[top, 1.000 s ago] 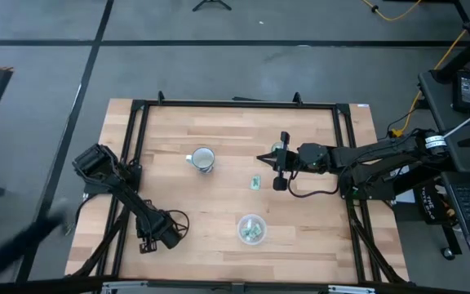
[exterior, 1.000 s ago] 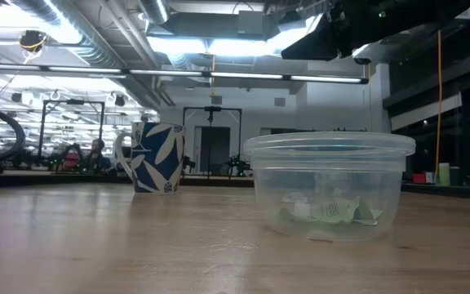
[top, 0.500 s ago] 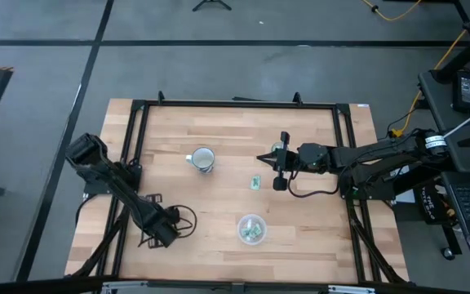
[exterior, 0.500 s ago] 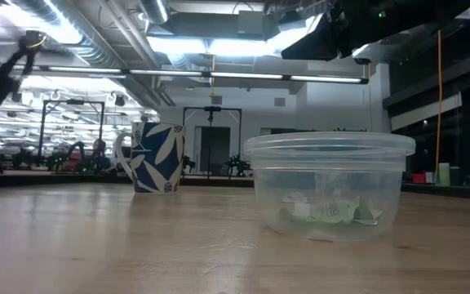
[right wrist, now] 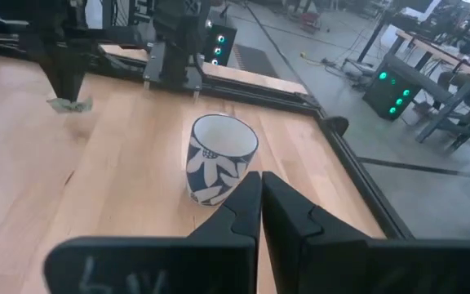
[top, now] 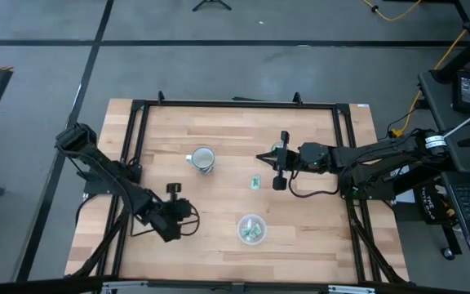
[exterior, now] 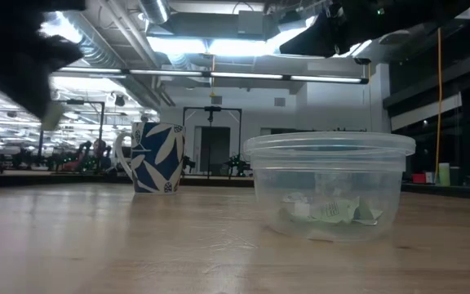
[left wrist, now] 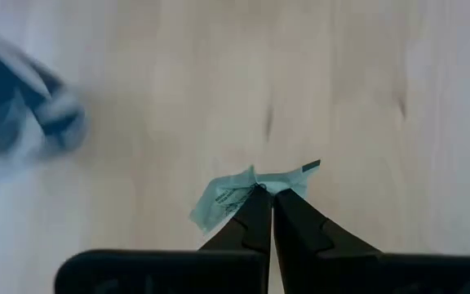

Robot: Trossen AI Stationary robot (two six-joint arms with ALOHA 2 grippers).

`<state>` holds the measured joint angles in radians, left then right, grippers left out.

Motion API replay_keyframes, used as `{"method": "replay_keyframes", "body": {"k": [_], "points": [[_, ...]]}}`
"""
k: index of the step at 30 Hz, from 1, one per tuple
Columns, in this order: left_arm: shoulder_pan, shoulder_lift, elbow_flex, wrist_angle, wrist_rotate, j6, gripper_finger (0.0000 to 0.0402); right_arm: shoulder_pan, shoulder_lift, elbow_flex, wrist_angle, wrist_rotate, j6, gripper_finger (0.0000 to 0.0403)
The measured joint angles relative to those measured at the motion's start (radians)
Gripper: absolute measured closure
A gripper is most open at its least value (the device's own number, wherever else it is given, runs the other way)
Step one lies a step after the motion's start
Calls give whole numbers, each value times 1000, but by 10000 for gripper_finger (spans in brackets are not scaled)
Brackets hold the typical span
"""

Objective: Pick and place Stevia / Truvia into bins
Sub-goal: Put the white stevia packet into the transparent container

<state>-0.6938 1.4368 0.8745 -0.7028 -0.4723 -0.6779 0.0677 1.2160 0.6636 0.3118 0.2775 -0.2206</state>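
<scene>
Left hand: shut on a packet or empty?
Shut on a green-and-white packet: the left hand has its fingertips pinched together on the crumpled paper, above the table.

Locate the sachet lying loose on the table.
In the high view the loose sachet lies mid-table, between the mug and the right hand, above the clear container.

Left arm [exterior: 23,57] blurred; mug [left wrist: 23,114] smeared

Even, bright light falls from above on the pale wooden table [top: 219,147], with only faint soft shadows. In the low view, long ceiling strip lights [exterior: 219,75] glare white, and a dark smeared shape [exterior: 23,57] blurs the upper corner. The left wrist view is soft, a blue-and-white mug [left wrist: 23,106] smeared.
</scene>
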Motion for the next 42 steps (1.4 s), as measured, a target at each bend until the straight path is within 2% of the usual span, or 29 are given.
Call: {"method": "replay_keyframes", "body": {"k": [3,12,23,27,36,38,42], "points": [[54,4,0,90,-16,108,399,0,0,0,0,0,1,386],[203,42,1,473,31,547,400,0,0,0,-2,0,5,386],[286,135,5,870,209,875,400,0,0,0,-24,-1,32,386],[309,220,87,825,239,865,400,0,0,0,-65,0,11,386],[323,412,405,544,340,895,400,0,0,0,-118,0,8,386],[322,436,442,489,373,898,400,0,0,0,-127,-1,26,386],[323,473,466,489,420,898,400,0,0,0,-144,-1,64,386]]}}
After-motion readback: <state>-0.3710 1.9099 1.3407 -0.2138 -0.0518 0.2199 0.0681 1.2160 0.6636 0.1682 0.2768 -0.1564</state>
